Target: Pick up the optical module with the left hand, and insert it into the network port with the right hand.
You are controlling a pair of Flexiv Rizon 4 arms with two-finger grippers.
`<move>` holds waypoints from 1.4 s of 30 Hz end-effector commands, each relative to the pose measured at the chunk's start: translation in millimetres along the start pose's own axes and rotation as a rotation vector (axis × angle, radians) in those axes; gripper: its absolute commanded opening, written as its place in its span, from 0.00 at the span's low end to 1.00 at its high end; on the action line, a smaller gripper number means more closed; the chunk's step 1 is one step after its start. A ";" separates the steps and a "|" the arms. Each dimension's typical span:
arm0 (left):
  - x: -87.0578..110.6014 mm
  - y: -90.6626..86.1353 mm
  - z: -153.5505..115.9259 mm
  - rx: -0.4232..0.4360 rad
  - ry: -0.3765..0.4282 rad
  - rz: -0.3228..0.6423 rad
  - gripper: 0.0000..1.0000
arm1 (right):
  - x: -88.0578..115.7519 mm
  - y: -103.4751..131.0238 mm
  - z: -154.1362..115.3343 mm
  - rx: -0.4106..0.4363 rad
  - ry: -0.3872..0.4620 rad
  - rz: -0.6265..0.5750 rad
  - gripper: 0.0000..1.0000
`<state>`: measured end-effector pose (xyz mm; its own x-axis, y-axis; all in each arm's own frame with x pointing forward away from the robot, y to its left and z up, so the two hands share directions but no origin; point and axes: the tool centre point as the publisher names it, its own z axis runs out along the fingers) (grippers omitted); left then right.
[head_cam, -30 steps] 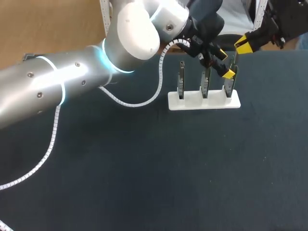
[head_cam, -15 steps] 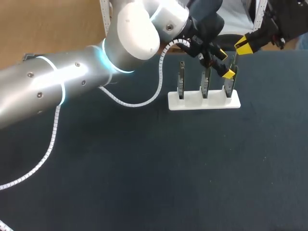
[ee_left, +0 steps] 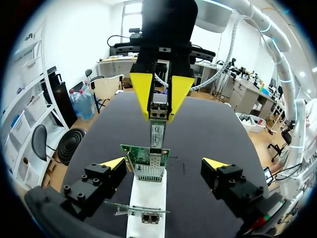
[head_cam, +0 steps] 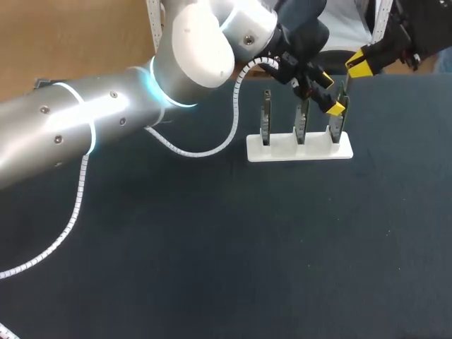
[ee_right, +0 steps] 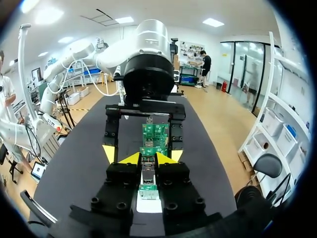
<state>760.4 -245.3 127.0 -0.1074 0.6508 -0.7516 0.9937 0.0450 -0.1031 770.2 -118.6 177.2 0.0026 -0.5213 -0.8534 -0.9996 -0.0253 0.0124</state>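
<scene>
Yellow-tipped fingers [ee_left: 141, 94] of the right gripper [ee_left: 159, 105] pinch the optical module [ee_left: 157, 130] from both sides, holding its slim metal body upright above a green circuit board [ee_left: 144, 153]. The module's lower end meets the network port [ee_left: 148, 171], a metal cage on that board; how deep it sits cannot be told. The left gripper [ee_left: 165, 163] stands wide open with nothing in its grasp, one yellow tip on either side of the same board, touching neither the board nor the module. The board stands on edge in a white stand [ee_left: 147, 198], and a second board [ee_left: 141, 214] sits in the slot nearer the left wrist. From overhead, three boards line the stand in a row, and both grippers are gathered over the one at its right end. The silver left arm [head_cam: 85, 127], ringed with a blue glow, reaches across from the left, its white coiled cable [head_cam: 212, 150] hanging down to the dark table [head_cam: 212, 247]. The black right arm [head_cam: 424, 28] comes in from the far right corner.
</scene>
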 end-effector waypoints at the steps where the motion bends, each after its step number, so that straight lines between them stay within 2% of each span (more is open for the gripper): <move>1: -0.2 -0.3 -0.1 0.000 0.002 -0.001 1.00 | 0.4 -1.0 0.8 -0.003 -0.001 -0.004 0.00; 13: -0.2 -0.3 -0.1 0.000 0.002 -0.001 1.00 | 3.5 0.1 3.8 -0.009 0.024 -0.012 0.00; 42: -0.2 -0.3 -0.1 0.000 0.002 -0.001 1.00 | 3.9 -0.4 5.1 0.010 0.013 -0.022 0.00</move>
<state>760.4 -245.3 127.0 -0.1074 0.6508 -0.7516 0.9937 0.0450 -0.1031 771.8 -116.8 172.6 0.0239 -0.5305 -0.8473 -0.9995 -0.0314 -0.0086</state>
